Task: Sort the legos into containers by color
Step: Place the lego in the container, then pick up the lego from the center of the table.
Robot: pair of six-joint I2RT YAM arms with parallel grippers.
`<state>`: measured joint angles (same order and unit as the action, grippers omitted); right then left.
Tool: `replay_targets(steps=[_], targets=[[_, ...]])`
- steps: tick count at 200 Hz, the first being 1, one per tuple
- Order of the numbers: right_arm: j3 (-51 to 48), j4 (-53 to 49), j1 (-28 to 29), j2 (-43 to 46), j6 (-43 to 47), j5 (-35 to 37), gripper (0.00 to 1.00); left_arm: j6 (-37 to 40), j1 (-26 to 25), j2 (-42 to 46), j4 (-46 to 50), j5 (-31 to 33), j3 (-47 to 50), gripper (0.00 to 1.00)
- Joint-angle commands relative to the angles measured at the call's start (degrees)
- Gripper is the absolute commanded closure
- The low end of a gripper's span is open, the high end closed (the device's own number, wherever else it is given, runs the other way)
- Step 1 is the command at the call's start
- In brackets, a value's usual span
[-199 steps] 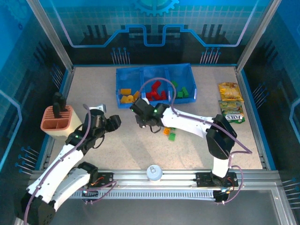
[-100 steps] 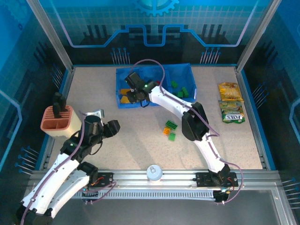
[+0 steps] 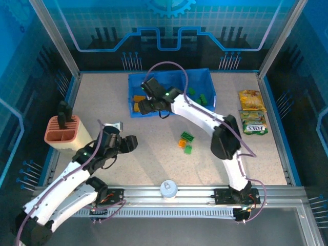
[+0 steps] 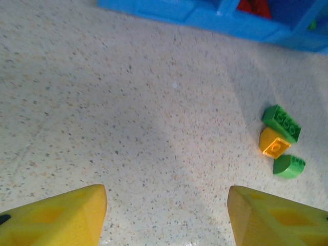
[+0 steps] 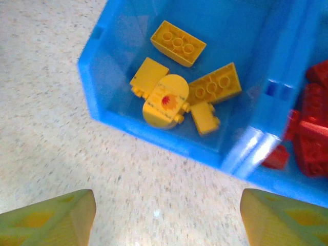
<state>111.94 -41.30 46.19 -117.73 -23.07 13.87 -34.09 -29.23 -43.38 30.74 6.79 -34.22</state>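
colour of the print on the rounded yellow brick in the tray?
Red, on the rounded brick; clearest in right wrist view.

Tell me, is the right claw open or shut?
Open: the right gripper has its yellow fingertips wide apart, with nothing between them.

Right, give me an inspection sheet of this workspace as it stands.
Surface: speckled table, no spills seen.
Job's things: tray holds yellow bricks left, red bricks middle, green bricks right; three loose bricks, two green and one orange, on the table.
Clutter: snack packets at right; slotted holder at left.
Grippers: left gripper open over bare table; right gripper open above the tray's front wall; both empty.
Cables: purple cables loop along both arms.
Surroundings: blue panels, metal frame.
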Motion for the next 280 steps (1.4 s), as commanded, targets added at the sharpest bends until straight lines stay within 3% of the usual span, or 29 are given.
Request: replay_targets(steps=[1,76,140,169,204,280], targets=[[-8.3,6.1,0.0,10.1,-0.5,1.1,0.24,2.2,-3.3,-5.0,-3.8,0.8,-3.1,0.35],[-45.1,17.5,-5.6,33.8,-9.3,-0.5,0.23,6.4,-13.0,-33.0,-11.4,-4.2,-16.6,0.34],[-63.2,17.2,-11.2,51.1,-14.1,2.5,0.24,6.2,-19.0,-54.2,-9.5,-4.7,-31.6,0.34],[-69.2,13.9,-14.9,60.5,-16.4,6.0,0.24,6.1,-20.1,-59.2,-8.5,-4.6,-35.6,0.34],[-74.1,11.7,-19.5,68.5,-16.7,4.6,0.24,6.9,-20.9,-63.5,-6.0,-3.8,-40.0,0.35],[-77.4,12.2,-22.5,70.7,-16.7,1.2,0.24,7.3,-21.4,-69.4,-2.5,-1.8,-44.5,0.41]])
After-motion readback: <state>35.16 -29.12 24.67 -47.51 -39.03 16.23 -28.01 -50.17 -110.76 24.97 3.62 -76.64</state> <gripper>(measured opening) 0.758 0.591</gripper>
